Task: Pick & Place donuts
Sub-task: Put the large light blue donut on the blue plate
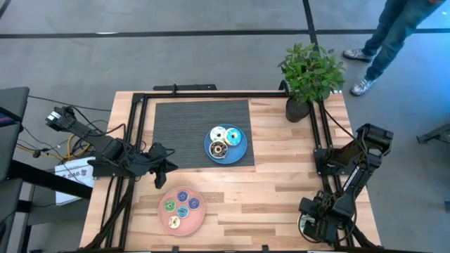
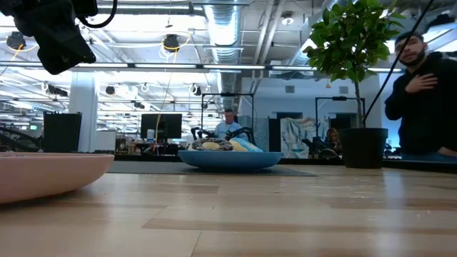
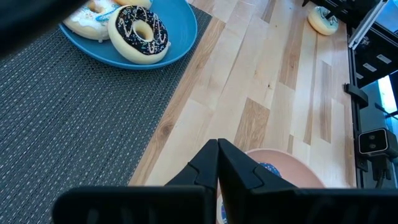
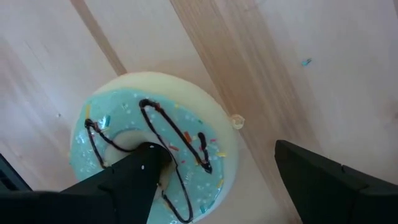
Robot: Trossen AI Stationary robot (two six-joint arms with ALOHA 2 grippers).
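The left end effector (image 1: 160,171) hovers at the counter's (image 1: 281,183) left side with its fingers pressed together and holding nothing. Just beside it, toward the near edge, the pink plate (image 1: 169,218) carries the small donuts (image 1: 182,204). Farther off, toward the middle, the blue plate (image 1: 239,156) on the grey mat (image 1: 183,126) holds three larger donuts (image 1: 226,140), one dark-iced (image 3: 139,32).

At the near right corner, the right end effector (image 4: 221,168) is low over the counter with its fingers spread wide. Right under it lies a mint-iced donut (image 4: 149,155) with dark drizzle, flat on the bare wood with its hole upward. One finger (image 4: 134,180) sits at the hole; the other (image 4: 336,180) stands outside the rim, so one side of the ring lies between them. Being round, the donut has no long axis, so any approach angle should do.

This donut lies well apart from both plates, and the right arm is clearly the nearer one. The step in hand looks like closing on the ring.
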